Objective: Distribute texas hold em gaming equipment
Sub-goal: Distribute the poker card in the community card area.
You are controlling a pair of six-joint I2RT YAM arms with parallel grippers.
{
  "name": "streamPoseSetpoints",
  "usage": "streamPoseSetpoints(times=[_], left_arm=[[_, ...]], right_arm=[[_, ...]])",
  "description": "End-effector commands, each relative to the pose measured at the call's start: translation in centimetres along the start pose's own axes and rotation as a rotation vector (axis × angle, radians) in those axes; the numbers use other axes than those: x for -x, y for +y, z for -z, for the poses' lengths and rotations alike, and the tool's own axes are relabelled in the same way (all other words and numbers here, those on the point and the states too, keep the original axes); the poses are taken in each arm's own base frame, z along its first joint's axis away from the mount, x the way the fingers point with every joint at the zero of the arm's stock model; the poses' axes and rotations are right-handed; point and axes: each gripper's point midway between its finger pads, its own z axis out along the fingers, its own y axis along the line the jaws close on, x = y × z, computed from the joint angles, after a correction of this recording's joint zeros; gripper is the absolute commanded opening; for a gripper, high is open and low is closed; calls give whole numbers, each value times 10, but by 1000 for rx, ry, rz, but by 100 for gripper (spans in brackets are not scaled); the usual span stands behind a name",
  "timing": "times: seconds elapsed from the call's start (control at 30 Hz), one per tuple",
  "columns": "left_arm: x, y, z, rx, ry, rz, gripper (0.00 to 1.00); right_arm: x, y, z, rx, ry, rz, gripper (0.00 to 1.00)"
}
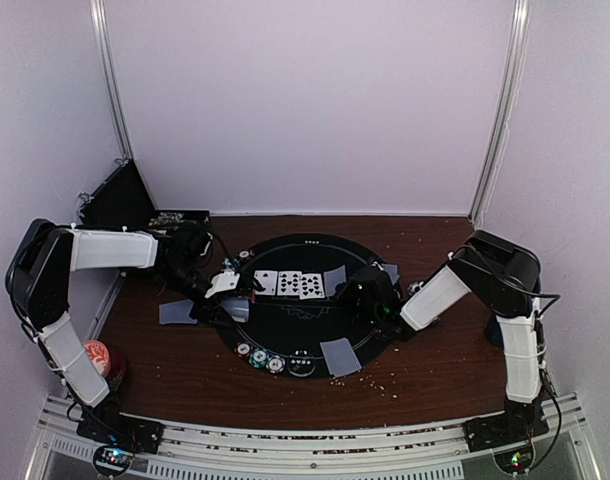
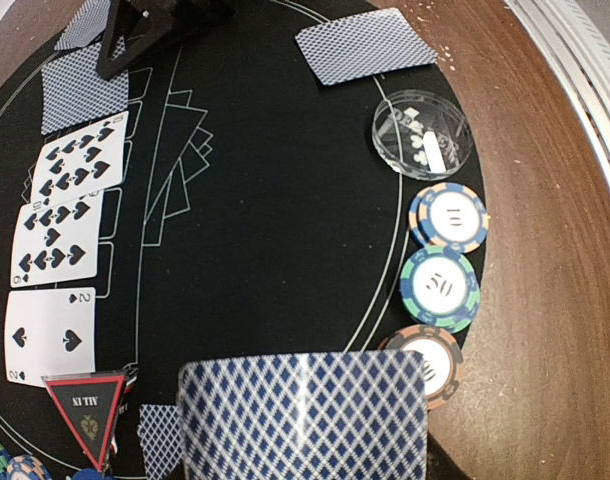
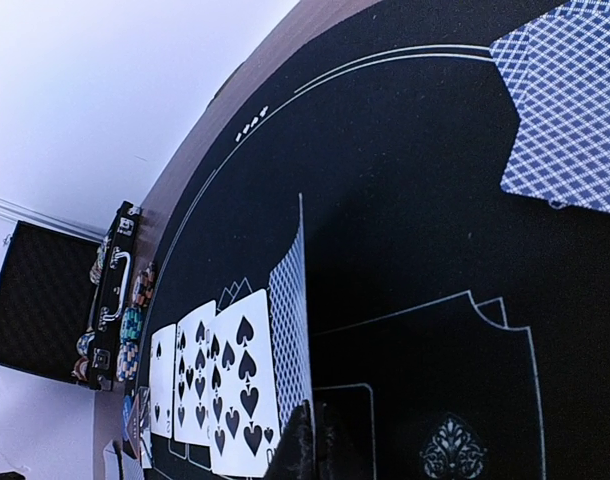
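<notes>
Top external view. Shows a round black felt mat [image 1: 285,335] on a brown wooden table [image 1: 435,360]. Places the left gripper [image 1: 237,288] over the mat's left rim and the right gripper [image 1: 350,288] over its right half, tips touching a grey-blue-backed face-down card [image 1: 333,281] just right of three face-up spade cards [image 1: 290,284]. Sets three small striped poker chips [image 1: 260,357] at the near rim, well apart from both grippers.

Left wrist view. Fills the lower edge with a blue-lattice-backed playing card [image 2: 300,420], grasped by the left gripper, fingers hidden behind it. Lines the spade cards down the left side, a red triangle marker [image 2: 85,400] just below the two of spades. Ranges a clear round disc [image 2: 422,133] and the chips along the right rim, the nearest chip partly covered by the card's corner.

Right wrist view. Shows the right gripper clenched on the near end of the face-down card, a dark fingertip [image 3: 300,450] at the bottom edge; card tilted off the felt, just beside the rightmost spade card. Shows a second face-down card [image 3: 565,110] flat at upper right, well apart.
</notes>
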Motion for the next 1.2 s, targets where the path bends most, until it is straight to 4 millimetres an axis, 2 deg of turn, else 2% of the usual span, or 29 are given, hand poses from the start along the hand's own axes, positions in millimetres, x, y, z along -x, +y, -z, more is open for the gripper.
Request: streamPoseSetpoints(times=[0.0,0.2,0.43,0.83,1.0,1.17], left_arm=[[7,2,-1,-4,-24,-18,47],[7,1,-1,-4,-23,-19,47],[7,2,-1,-4,-25,-18,47],[7,2,-1,-5,-23,-18,47],[7,1,-1,-4,-24,-20,47],[7,2,-1,-4,-25,-19,47]], right_arm=[[-8,-4,-2,20,18,-25,1],[-10,0,0,50,30,-47,1],[-11,-8,2,13,30,-31,2],[-12,-12,2,-24,31,-7,18],[-11,-12,11,-44,32,11,25],[-1,-17,26,-82,9,35,28]])
